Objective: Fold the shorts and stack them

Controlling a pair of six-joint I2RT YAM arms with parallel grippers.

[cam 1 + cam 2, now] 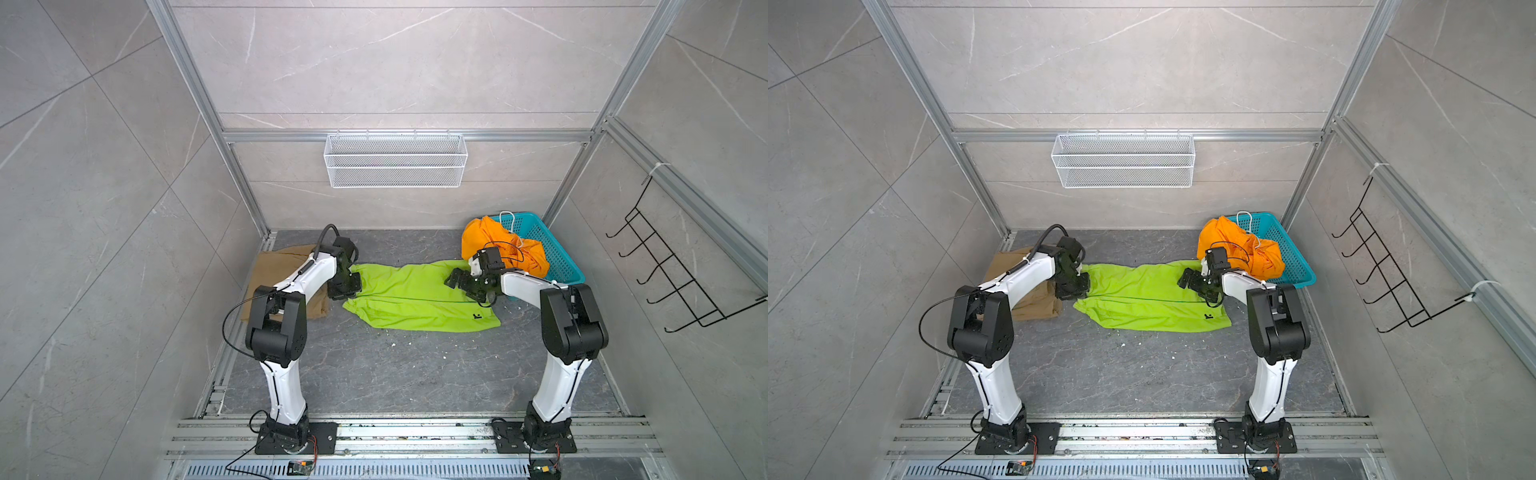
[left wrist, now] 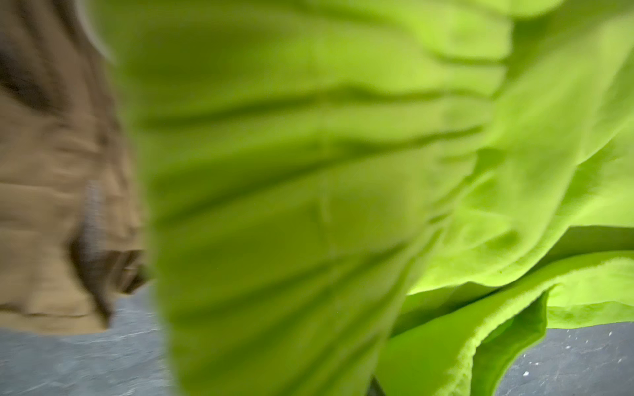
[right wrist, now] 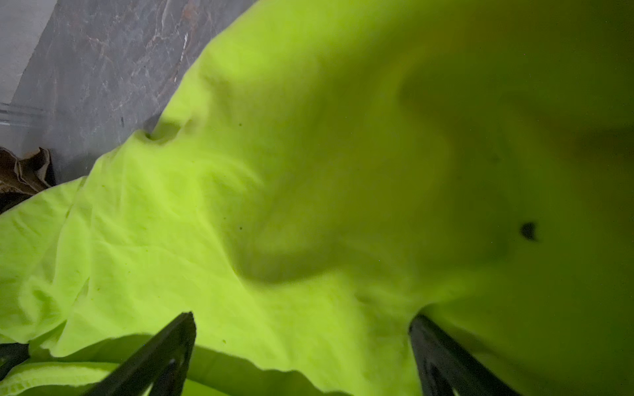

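On the lime shorts (image 1: 415, 299) | left fingers (image 1: 343, 293) cloth-hidden — grip unclear | right fingers (image 3: 164, 353) wide

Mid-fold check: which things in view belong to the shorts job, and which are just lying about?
Job:
- green shorts, spread between the arms
- tan shorts, at left
- orange shorts, bunched at the basket

Lying about:
- teal basket
- white wire basket, back wall
- black hook rack, side wall

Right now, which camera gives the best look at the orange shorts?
Both top views: the orange shorts show nearly whole, heaped against the teal basket, the right arm hiding only a little. Both wrist views show none of them, only the lime green shorts and khaki shorts.
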